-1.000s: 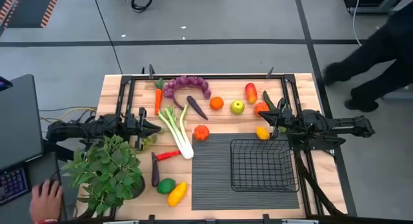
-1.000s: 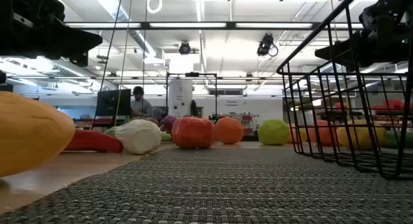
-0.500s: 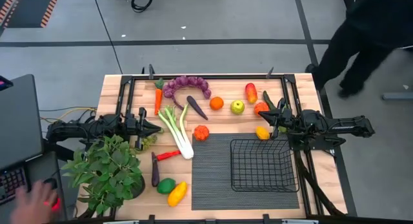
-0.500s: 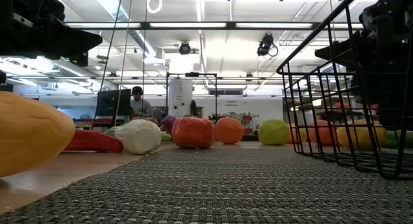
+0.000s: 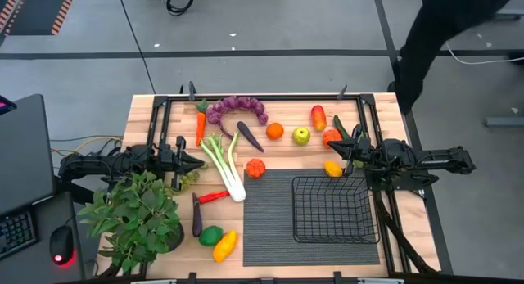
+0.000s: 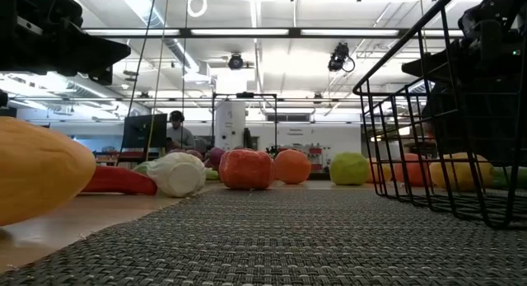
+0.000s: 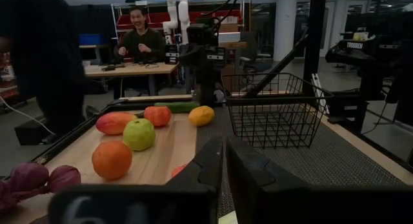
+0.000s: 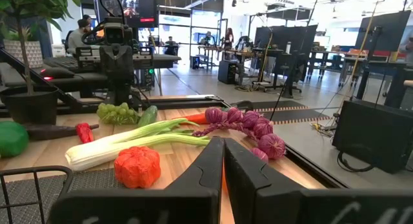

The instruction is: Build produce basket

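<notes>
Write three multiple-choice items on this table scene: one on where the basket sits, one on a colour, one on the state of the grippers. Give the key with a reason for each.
1. Where does the wire basket sit?
A. on the dark ribbed mat
B. on bare wood beside the potted plant
C. on top of the leek

2. What colour is the apple next to the orange?
A. red
B. green
C. purple

3. How are the left gripper and right gripper?
A. both shut and empty
B. left gripper holds the carrot
C. both wide open

Key: 1 A, the basket stands on the mat's right part. 2 B, it shows yellow-green. 3 A, each wrist view shows its fingers together with nothing between.
</notes>
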You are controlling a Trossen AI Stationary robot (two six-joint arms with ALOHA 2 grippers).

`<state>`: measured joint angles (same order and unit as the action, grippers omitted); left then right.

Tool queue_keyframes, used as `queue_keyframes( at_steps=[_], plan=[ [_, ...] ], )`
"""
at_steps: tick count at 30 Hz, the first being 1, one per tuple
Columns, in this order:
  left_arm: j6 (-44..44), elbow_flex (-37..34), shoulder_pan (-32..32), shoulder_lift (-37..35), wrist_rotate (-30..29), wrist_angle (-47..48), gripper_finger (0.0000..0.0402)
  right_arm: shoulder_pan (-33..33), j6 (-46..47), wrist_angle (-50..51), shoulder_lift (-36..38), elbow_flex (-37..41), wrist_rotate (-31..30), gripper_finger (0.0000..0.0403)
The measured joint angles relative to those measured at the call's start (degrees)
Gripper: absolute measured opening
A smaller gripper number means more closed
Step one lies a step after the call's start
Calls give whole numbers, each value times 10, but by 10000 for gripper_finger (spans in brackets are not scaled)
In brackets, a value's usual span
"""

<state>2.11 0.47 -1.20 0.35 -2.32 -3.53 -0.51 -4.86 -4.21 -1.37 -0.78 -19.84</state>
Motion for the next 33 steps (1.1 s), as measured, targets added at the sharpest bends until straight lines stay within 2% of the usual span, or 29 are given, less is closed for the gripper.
queue_keyframes(
  at_steps=[24, 28, 33],
  plan=[
    [0, 0, 1, 0, 0, -3, 31, 0, 0, 0, 0, 0, 0, 23],
    [-68, 2, 4, 0, -9, -45, 35, 0, 0, 0, 0, 0, 0, 23],
    [-113, 72, 12, 42, -15, -2, 32, 0, 0, 0, 0, 0, 0, 23]
  ],
)
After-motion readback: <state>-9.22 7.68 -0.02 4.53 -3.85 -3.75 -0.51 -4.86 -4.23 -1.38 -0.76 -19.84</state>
